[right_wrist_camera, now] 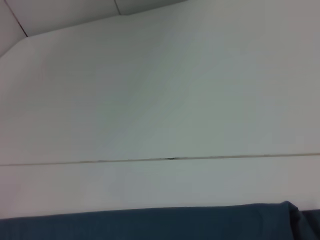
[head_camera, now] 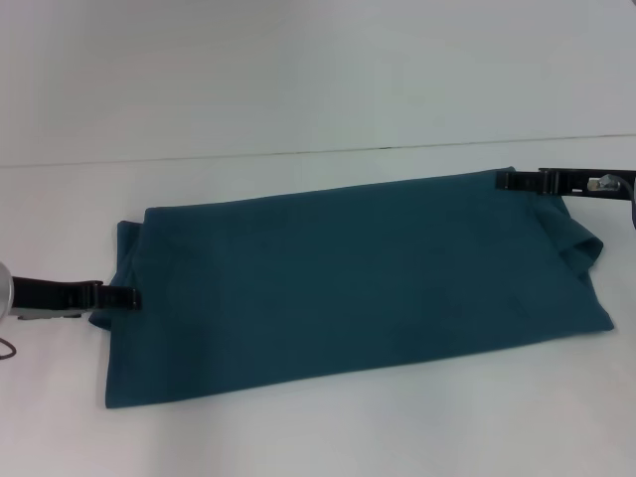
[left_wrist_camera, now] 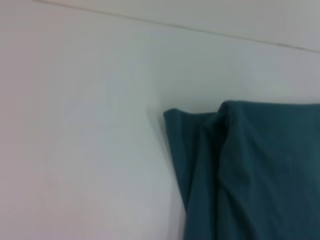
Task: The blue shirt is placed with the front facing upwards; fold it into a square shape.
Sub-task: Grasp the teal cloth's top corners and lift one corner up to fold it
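The blue shirt (head_camera: 348, 283) lies flat on the white table (head_camera: 318, 427), folded into a long band running left to right, with no print showing. A sleeve fold sticks out at its right end (head_camera: 581, 248). My left gripper (head_camera: 119, 296) rests at the shirt's left edge, touching the cloth about halfway along that edge. My right gripper (head_camera: 515, 181) sits at the shirt's far right corner. The left wrist view shows a folded corner of the shirt (left_wrist_camera: 250, 170). The right wrist view shows only a strip of the shirt's edge (right_wrist_camera: 150, 225).
A thin seam (head_camera: 318, 152) crosses the white table behind the shirt. White surface surrounds the shirt on all sides, with a pale wall behind.
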Controlling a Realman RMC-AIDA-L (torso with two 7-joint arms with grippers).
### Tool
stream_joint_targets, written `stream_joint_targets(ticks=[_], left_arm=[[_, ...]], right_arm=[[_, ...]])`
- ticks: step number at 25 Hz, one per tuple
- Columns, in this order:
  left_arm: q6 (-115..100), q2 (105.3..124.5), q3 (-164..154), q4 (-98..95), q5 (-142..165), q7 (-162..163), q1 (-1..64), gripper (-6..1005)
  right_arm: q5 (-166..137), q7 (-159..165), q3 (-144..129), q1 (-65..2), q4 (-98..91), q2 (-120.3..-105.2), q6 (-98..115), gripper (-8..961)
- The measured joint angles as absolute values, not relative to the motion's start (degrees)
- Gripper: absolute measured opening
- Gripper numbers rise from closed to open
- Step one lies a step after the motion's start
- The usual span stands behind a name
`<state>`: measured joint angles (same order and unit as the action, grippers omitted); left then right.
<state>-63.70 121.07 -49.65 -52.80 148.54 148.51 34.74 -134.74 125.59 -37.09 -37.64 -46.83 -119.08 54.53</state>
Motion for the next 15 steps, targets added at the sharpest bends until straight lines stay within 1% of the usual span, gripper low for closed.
stream_joint_targets(ticks=[8, 9, 13, 15], left_arm=[[-63.7, 120.52, -50.0, -48.1, 148.4, 148.2, 36.8, 940], [-64.0, 120.59, -50.0, -48.0, 148.3, 148.1, 36.9, 939], [-65.1, 121.86, -50.3, -49.2, 148.1, 147.0, 37.0, 936], [-65.2, 122.10, -50.3, -48.9, 148.1, 146.1, 37.2, 935]], right_arm=[[-134.9, 125.6, -37.1, -37.6, -46.8, -119.08, 54.5, 836], [-134.9, 125.6, -37.1, -37.6, -46.7, -119.08, 54.5, 836], [-135.0, 125.6, -37.1, -37.6, -46.2, -119.00, 54.5, 835], [-135.0, 125.6, -37.1, -37.5, -45.9, -118.91, 54.5, 835]])
